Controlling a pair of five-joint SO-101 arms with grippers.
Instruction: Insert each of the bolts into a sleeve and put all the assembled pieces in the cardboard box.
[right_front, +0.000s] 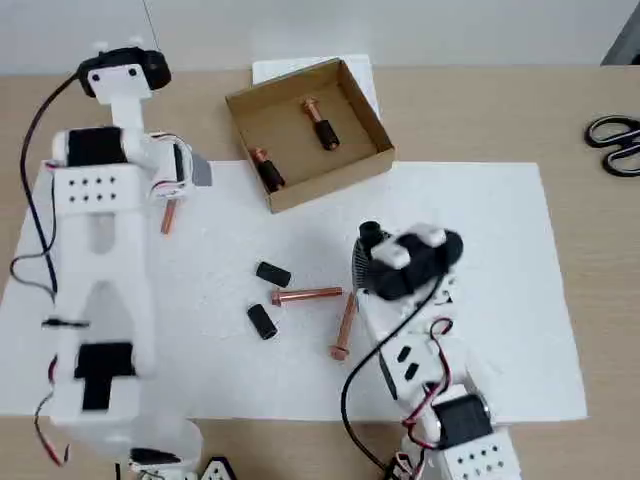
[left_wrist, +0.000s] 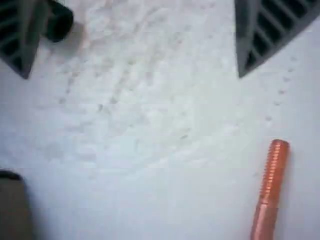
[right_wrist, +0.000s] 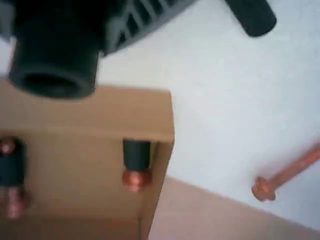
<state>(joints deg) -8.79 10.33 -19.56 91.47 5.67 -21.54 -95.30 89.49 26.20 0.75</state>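
Note:
My right gripper stands over the middle of the white paper, shut on a black sleeve that it holds upright; its own view has that sleeve in front of the cardboard box. My left gripper is open over bare paper at the far left, beside a copper bolt, and its grey fingers are spread wide. Two more bolts and two loose sleeves lie mid-paper. The box holds two assembled pieces.
The white paper sheet covers most of the wooden table. Scissors lie at the far right edge. The right half of the paper is partly covered by my right arm. A second white sheet pokes out behind the box.

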